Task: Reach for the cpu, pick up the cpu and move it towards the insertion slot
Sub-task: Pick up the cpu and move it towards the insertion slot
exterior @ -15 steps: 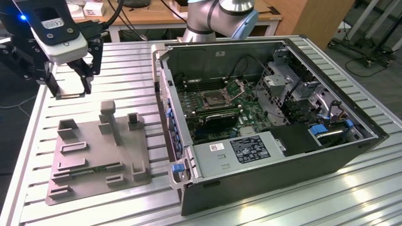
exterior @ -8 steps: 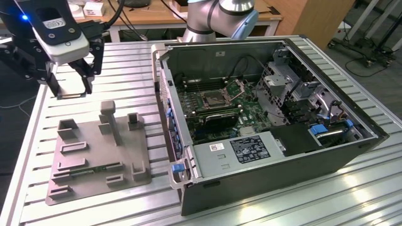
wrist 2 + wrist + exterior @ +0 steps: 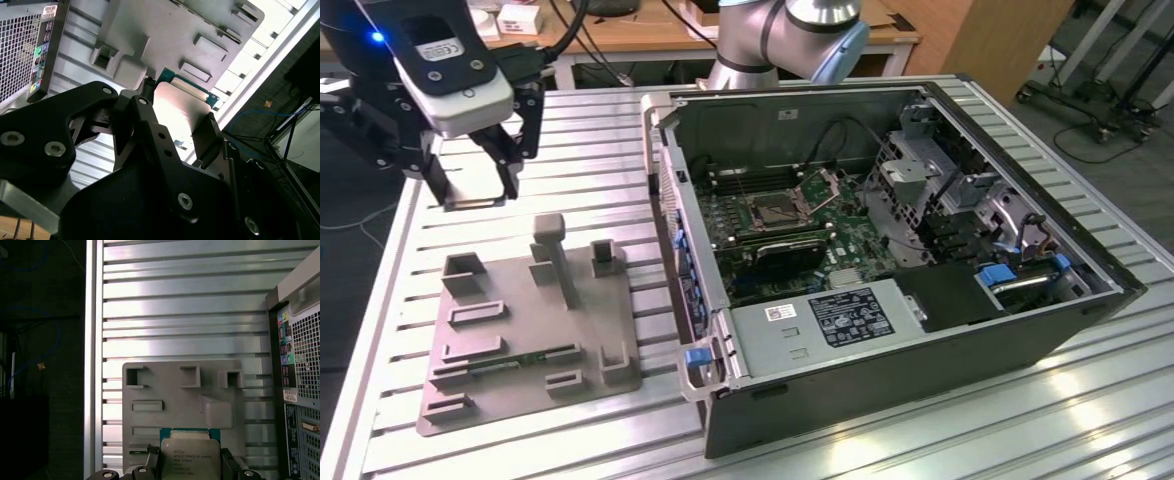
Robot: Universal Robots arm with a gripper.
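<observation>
While the slot (image 3: 781,210) sits well apart in the case (image 3: 881,378), the gripper (image 3: 190,463) clamps the cpu (image 3: 190,450) between its fingers (image 3: 229,465).

Small flat square cpu (image 3: 190,460): silvery-grey metal top with dark print, green rim; matte black metal gripper (image 3: 179,111) with silver screw heads (image 3: 185,201). Moulded plastic tray (image 3: 182,395): plain pale grey, on a silver aluminium table (image 3: 600,150) striped with dark parallel grooves. Square insertion slot (image 3: 778,210): silvery frame, dark centre, bordered by green circuit board (image 3: 851,243) inside a dark grey computer case (image 3: 921,350) with bright blue plastic tabs (image 3: 698,355).
</observation>
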